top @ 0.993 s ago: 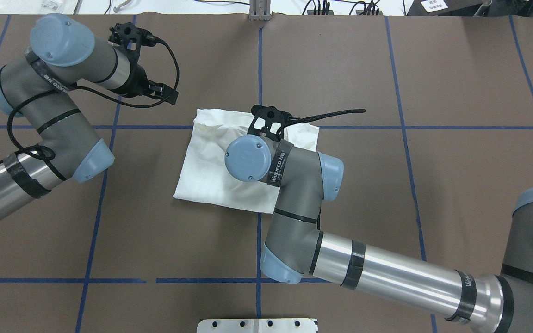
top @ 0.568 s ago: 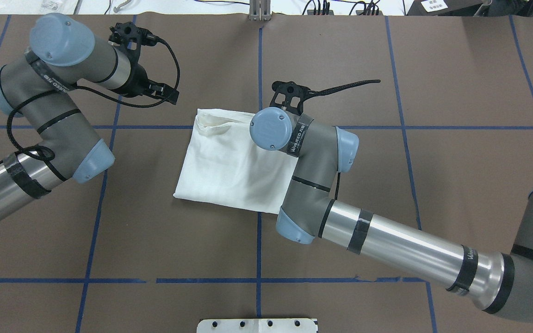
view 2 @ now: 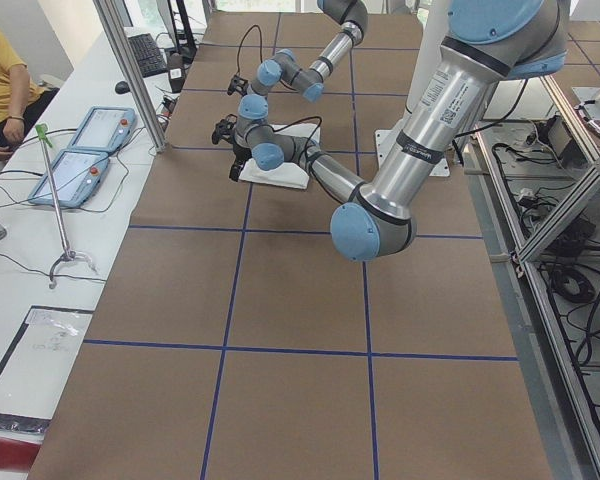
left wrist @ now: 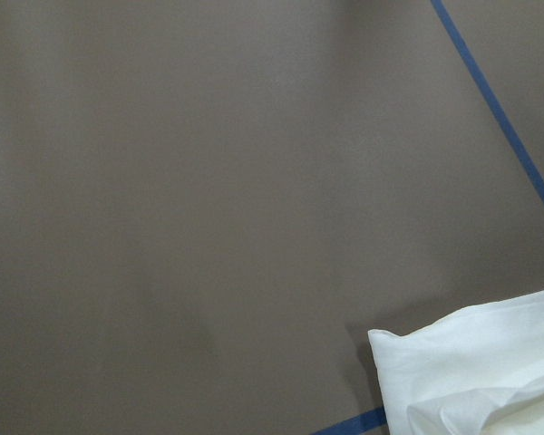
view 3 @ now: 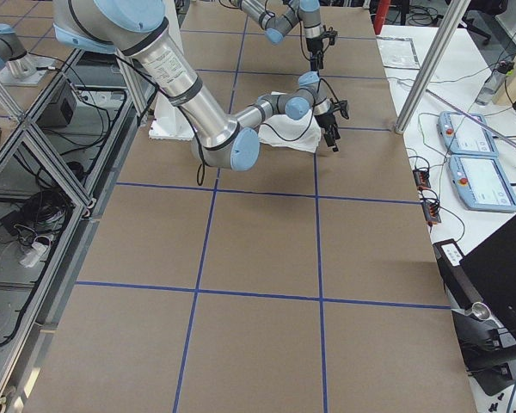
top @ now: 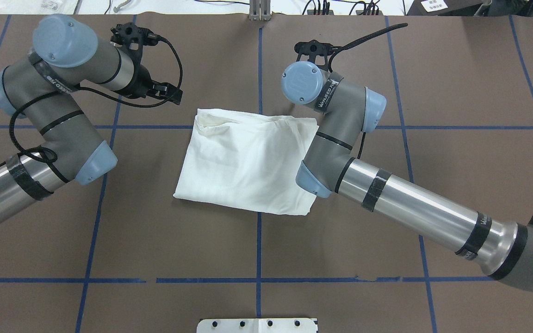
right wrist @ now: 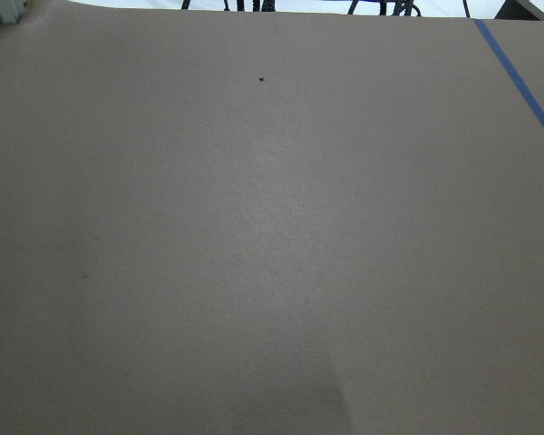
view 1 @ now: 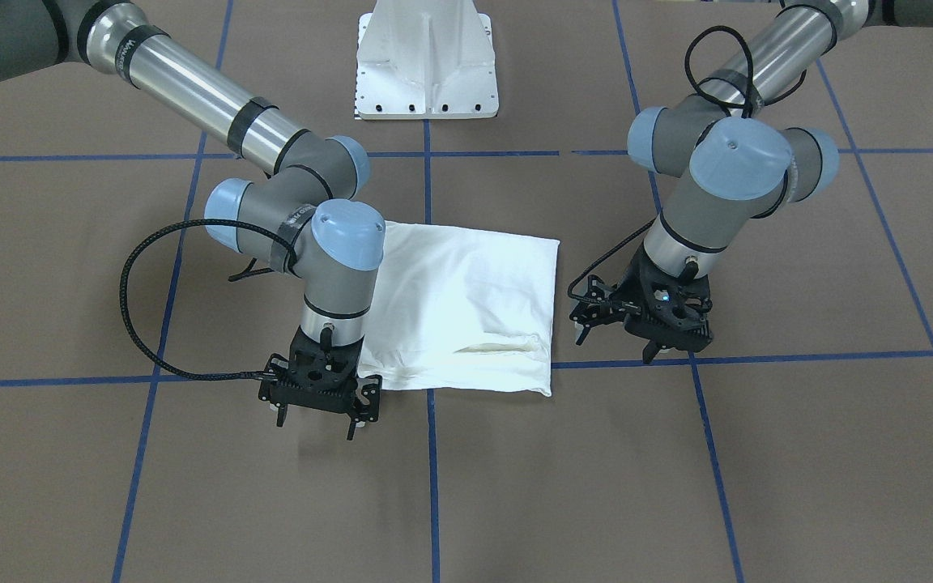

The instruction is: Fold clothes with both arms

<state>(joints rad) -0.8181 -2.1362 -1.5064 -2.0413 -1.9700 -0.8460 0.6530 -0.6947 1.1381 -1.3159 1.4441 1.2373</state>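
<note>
Right black two-finger gripper, jaws spread and empty, has withdrawn off the folded white long-sleeved T-shirt toward the brown bench's far edge. Shirt lies mid-bench, released. Left gripper likewise spread, unmoved. Judgement: fold finished.

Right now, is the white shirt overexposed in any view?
Front-facing view: the shirt is nearly blown out, folds faint. Overhead view: evenly lit, creases readable. Left wrist view: its corner is bright and slightly soft.

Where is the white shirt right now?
In the overhead view, the folded white shirt lies mid-table across blue tape lines, between the left arm and the right arm.
</note>
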